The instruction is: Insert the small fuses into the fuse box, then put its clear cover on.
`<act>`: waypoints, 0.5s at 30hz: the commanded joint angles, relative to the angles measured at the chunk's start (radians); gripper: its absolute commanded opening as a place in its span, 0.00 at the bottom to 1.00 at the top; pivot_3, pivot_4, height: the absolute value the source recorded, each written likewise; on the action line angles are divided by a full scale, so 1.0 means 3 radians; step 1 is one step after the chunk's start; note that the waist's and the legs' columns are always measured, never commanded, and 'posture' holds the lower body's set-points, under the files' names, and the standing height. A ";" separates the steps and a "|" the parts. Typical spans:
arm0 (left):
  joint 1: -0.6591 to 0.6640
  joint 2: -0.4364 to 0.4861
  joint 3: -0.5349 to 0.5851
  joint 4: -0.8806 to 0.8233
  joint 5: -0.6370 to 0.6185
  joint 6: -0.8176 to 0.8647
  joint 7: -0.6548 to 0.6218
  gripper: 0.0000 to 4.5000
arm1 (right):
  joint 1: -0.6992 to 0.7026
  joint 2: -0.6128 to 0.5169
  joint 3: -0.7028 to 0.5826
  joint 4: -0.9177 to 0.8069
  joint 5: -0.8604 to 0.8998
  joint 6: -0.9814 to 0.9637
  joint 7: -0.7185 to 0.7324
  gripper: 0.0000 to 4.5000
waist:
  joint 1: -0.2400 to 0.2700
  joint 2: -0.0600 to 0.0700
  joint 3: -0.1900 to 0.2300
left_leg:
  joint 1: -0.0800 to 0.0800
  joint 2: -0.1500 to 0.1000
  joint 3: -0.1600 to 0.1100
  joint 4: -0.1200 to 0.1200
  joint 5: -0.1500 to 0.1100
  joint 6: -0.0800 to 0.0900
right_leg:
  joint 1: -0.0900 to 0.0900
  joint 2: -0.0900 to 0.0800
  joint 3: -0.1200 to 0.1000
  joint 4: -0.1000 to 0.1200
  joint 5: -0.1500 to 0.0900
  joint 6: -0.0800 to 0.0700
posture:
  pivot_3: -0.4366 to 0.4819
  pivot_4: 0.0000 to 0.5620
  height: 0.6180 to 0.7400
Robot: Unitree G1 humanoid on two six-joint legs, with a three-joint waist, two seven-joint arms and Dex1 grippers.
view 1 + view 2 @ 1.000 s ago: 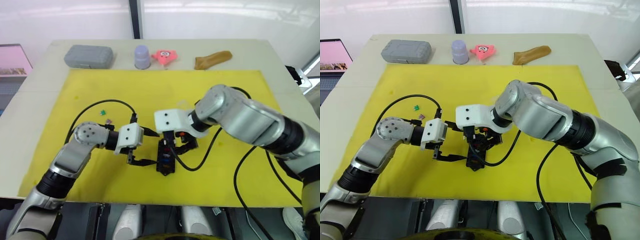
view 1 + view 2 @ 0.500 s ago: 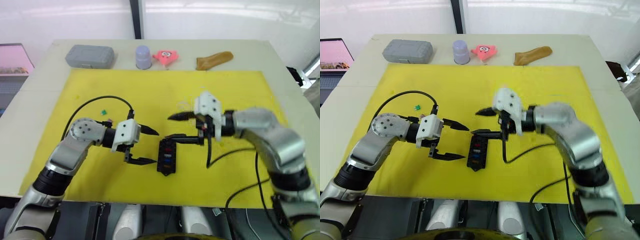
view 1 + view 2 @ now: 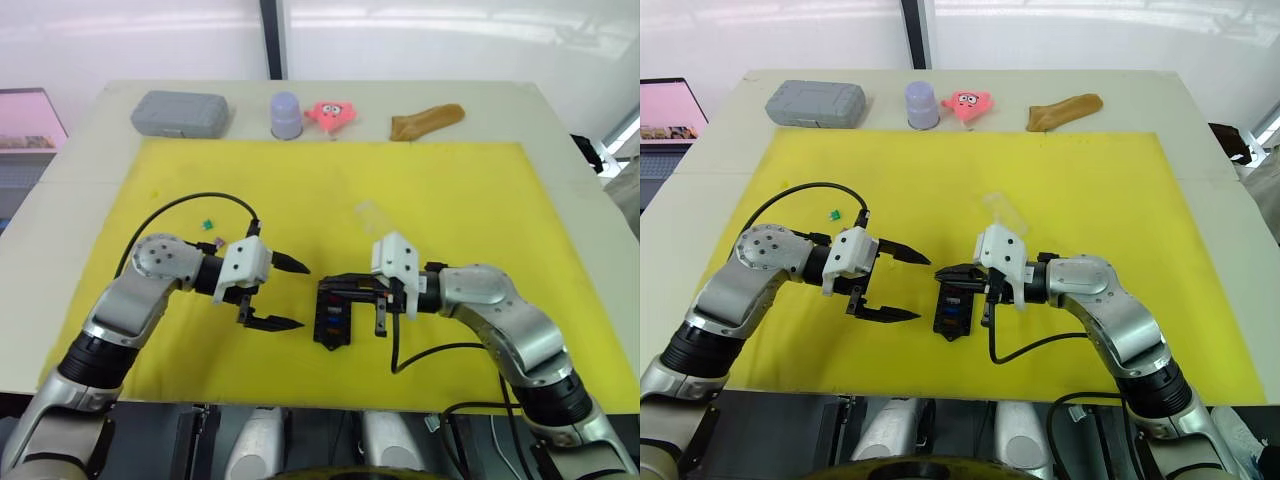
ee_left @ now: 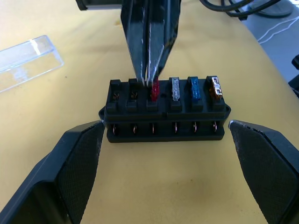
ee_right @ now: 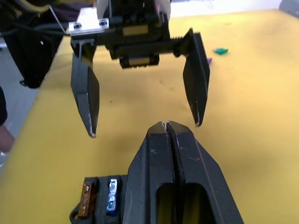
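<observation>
Yellow mat (image 3: 450, 190) — fuse box (image 3: 333, 310) lengthwise toward robot (left jaws wide, right jaws shut just above red fuse (image 4: 154, 88)).

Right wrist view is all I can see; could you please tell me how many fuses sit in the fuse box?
Observer: Four: red fuse, grey fuse, blue fuse and orange fuse, side by side in the fuse box; two slots are empty.
Operator: What am I touching?
Observer: The right hand, shut, has its tips at the red fuse's top.
Operator: Anything else I should know?
Observer: The clear cover lies on the yellow mat, apart from the box.
</observation>
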State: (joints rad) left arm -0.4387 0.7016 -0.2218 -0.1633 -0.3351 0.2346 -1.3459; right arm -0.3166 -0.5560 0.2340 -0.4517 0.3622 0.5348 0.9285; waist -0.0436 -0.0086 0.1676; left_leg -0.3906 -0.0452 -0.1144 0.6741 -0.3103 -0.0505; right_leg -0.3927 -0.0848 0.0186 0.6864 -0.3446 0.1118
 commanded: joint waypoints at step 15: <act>-0.0026 -0.0031 -0.0060 -0.0102 0.0077 -0.0030 0.0031 1.00 | 0.0113 -0.0140 0.0234 0.0157 -0.0327 -0.0043 -0.0087 0.01 | 0.0001 0.0000 0.0000 | 0.0000 0.0000 -0.0001 0.0004 -0.0001 0.0002 | 0.0003 0.0000 -0.0001 0.0000 0.0000 0.0000 | 0.48 0.27 1.00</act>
State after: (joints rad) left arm -0.4357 0.6943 -0.2447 -0.1718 -0.3129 0.2343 -1.3424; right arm -0.2972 -0.5817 0.2731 -0.4249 0.2955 0.5144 0.9066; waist -0.0434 -0.0086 0.1675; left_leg -0.3906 -0.0452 -0.1145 0.6754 -0.3107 -0.0498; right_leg -0.3917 -0.0847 0.0184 0.6864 -0.3446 0.1118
